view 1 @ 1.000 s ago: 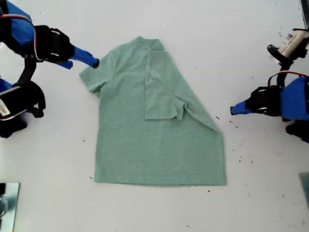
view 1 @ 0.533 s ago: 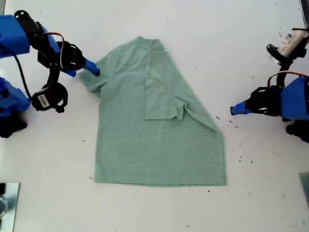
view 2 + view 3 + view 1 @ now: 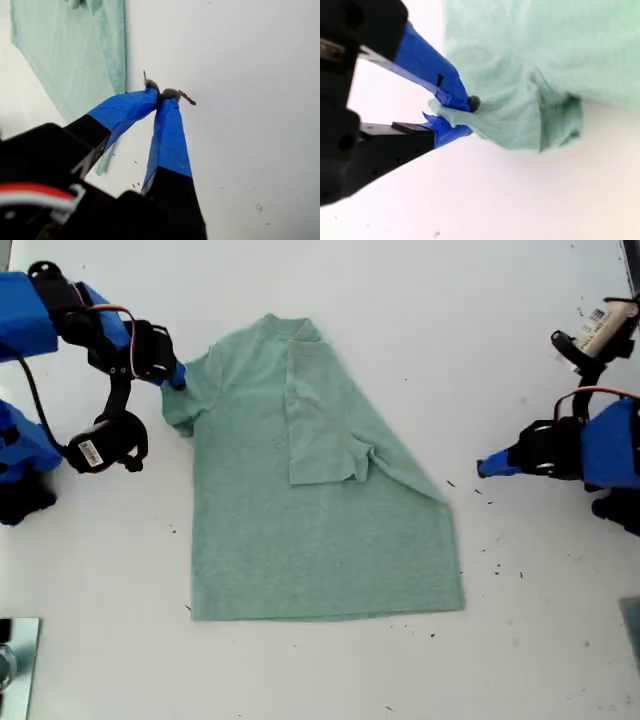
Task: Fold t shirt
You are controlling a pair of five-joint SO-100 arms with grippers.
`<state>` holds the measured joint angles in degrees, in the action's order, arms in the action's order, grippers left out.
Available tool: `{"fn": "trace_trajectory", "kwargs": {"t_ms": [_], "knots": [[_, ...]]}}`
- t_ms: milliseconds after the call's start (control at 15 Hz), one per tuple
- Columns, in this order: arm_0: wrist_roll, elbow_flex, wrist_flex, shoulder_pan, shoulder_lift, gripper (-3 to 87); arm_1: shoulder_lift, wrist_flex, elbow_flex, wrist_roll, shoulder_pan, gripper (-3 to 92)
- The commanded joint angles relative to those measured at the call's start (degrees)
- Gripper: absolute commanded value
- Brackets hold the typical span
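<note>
Sage-green t shirt (image 3: 320, 490) lies spread on the white table (image 3: 330, 680), near the middle of the exterior view, one sleeve already folded in over the chest. Starting at the exterior view's left, my second gripper (image 3: 176, 377) has its blue jaws clenched on the edge of the outer sleeve (image 3: 520, 120), the cloth bunched between the tips; I judge this grip is there so the sleeve can be lifted and carried inward to match the folded side. Across the shirt, the folded sleeve's hem sits about mid-chest, and the lower hem lies flat and fairly straight. At the exterior view's right, my first gripper (image 3: 484, 469) waits apart from the shirt, jaws pressed together on nothing but a wisp of lint (image 3: 170, 93), likely parked clear so the fold can proceed unhindered.
</note>
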<state>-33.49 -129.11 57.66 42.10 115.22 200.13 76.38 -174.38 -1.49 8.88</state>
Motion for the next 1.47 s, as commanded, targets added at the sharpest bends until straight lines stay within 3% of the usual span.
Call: {"fn": "trace_trajectory", "kwargs": {"t_ms": [0,533,733,800,867,933,1000,1133,1267,1400], "knots": [[-3.34,9.40,1.85,-0.44,1.93,-0.2,0.62,-0.53,-3.96,-0.62,0.62,2.5],[-6.06,61.26,9.84,-20.39,-33.93,-0.2,0.62,-0.53,-3.96,0.62,0.44,2.6],[-6.86,68.73,9.40,-25.66,-44.38,-0.2,0.62,-0.53,-3.96,0.70,0.35,2.6],[-6.50,68.73,9.14,-25.58,-46.76,-0.2,0.62,-0.53,-3.96,0.70,0.44,2.6],[-6.68,69.26,8.96,-24.96,-49.22,5.8,0.62,-0.53,-3.96,0.62,0.53,2.6],[-6.86,71.72,9.58,-24.17,-51.50,23.9,0.62,-0.53,-3.96,0.62,0.62,2.6],[-6.50,73.04,10.37,-23.64,-50.45,27.1,0.62,-0.53,-3.96,0.53,0.62,2.6],[-6.77,73.39,11.25,-21.53,-40.17,27.2,0.62,-0.53,-3.96,0.62,0.26,2.6],[-6.50,70.22,16.08,-16.35,-29.27,26.1,0.62,-0.53,-3.96,0.62,0.26,2.6],[-6.94,51.94,14.77,-13.27,-17.49,22.2,0.62,-0.53,-3.96,0.00,0.53,2.6]]}}
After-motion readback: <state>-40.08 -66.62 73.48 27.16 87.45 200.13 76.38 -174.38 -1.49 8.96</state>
